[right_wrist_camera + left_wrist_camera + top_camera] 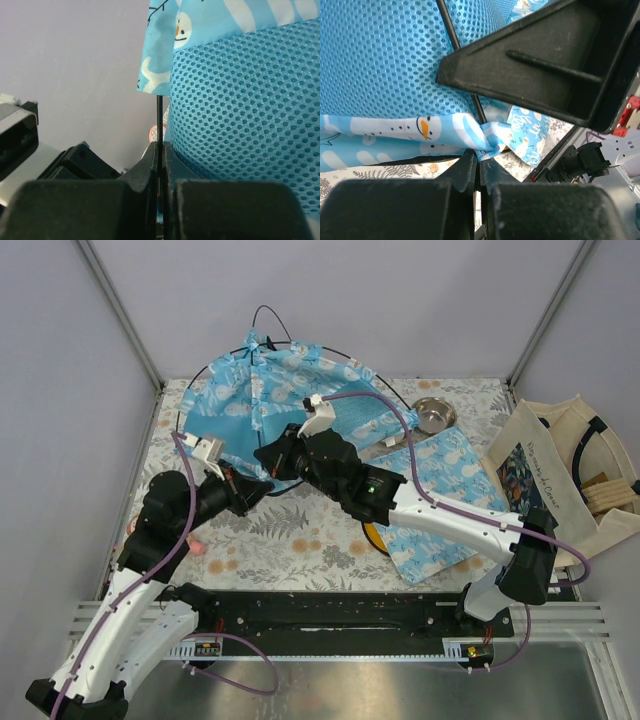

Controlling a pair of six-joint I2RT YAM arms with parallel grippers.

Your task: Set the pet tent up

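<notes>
The pet tent stands partly raised at the back of the table, light-blue snowman print with thin black poles arching over it. My left gripper is at its near edge. In the left wrist view, this gripper is shut on a bunched fold of the tent's snowman fabric, below a blue mesh panel. My right gripper is right beside it. In the right wrist view, this gripper is shut on a thin black pole running up beside the mesh panel.
A flat blue print mat lies right of the tent, under my right arm, with a yellow thing at its edge. A metal bowl sits behind the mat. A cream tote bag stands at the far right. A floral cloth covers the table.
</notes>
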